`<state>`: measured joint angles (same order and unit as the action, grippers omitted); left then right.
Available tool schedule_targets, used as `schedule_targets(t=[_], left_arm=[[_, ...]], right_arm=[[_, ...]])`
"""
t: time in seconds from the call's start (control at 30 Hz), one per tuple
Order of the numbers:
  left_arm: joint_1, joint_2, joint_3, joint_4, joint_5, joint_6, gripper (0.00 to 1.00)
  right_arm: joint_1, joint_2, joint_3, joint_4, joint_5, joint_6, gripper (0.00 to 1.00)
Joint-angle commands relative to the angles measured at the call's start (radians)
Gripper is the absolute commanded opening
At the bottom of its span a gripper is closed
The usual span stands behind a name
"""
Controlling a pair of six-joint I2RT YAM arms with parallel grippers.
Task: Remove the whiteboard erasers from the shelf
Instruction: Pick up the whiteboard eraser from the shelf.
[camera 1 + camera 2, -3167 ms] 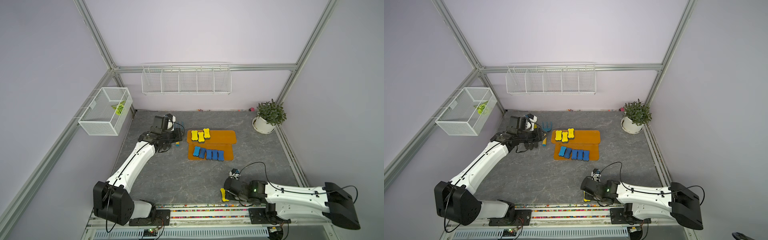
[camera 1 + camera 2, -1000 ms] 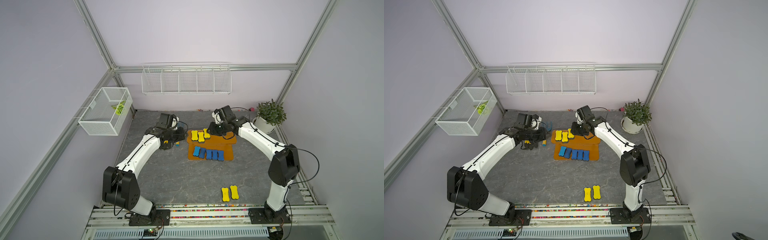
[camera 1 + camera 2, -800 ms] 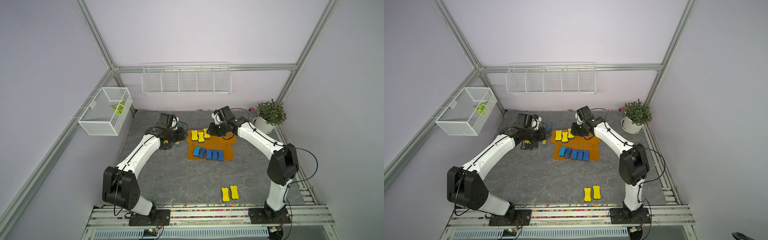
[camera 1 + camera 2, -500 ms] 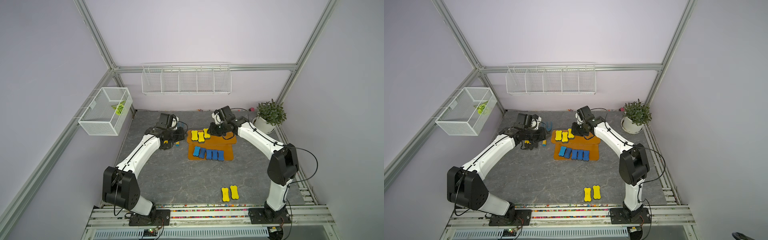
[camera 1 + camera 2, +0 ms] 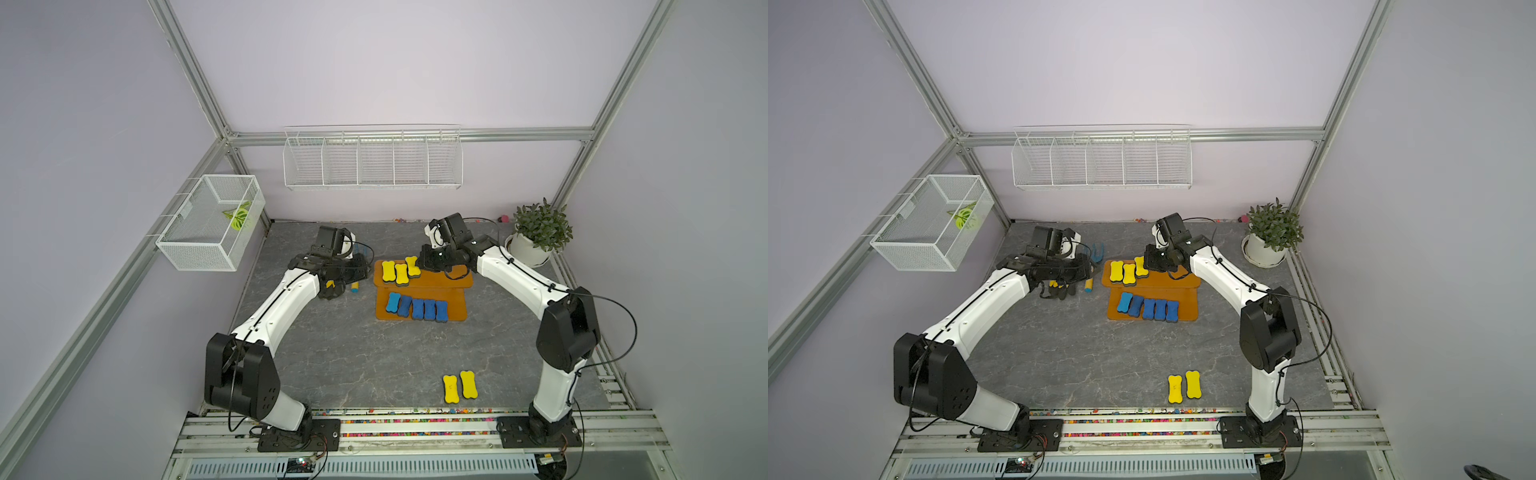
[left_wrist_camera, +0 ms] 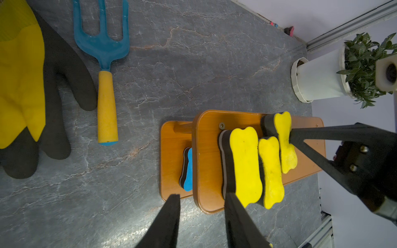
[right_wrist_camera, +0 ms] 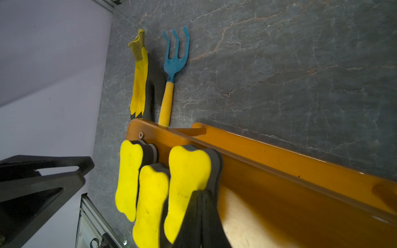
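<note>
right wrist: jaws now closed at yellow eraser

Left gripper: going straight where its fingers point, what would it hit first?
Probably the nearest yellow eraser on the shelf's upper tier; one of the fingers lines up with its dark side. Depth is unclear; the shelf's end edge might come first.

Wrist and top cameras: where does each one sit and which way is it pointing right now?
Top views: high above the base rail, looking down toward the back wall; left arm, right arm, shelf and table all show.
Left wrist: on the left arm, facing the shelf's end; its open fingers show.
Right wrist: on the right arm, looking along the upper tier; its shut fingers show at a yellow eraser.
Shared: both wrist views catch the garden fork and glove.
</note>
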<state>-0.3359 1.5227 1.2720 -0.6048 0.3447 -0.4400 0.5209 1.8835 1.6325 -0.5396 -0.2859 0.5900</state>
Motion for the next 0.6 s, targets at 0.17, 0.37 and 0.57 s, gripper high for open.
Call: schedule_targets(t=[0.17, 0.37, 0.57], left_arm=[[0.009, -0.023, 0.007, -0.010, -0.008, 0.016, 0.40], [0.008, -0.039, 0.002, -0.011, -0.009, 0.015, 0.40], [0.008, -0.062, -0.014, -0.006, -0.008, 0.012, 0.40]], right_arm=[[-0.010, -0.045, -0.065, -0.018, 0.034, 0.014, 0.00], [-0.012, -0.106, -0.084, -0.007, 0.051, 0.031, 0.00], [-0.005, -0.187, -0.131, 0.000, 0.072, 0.054, 0.00]])
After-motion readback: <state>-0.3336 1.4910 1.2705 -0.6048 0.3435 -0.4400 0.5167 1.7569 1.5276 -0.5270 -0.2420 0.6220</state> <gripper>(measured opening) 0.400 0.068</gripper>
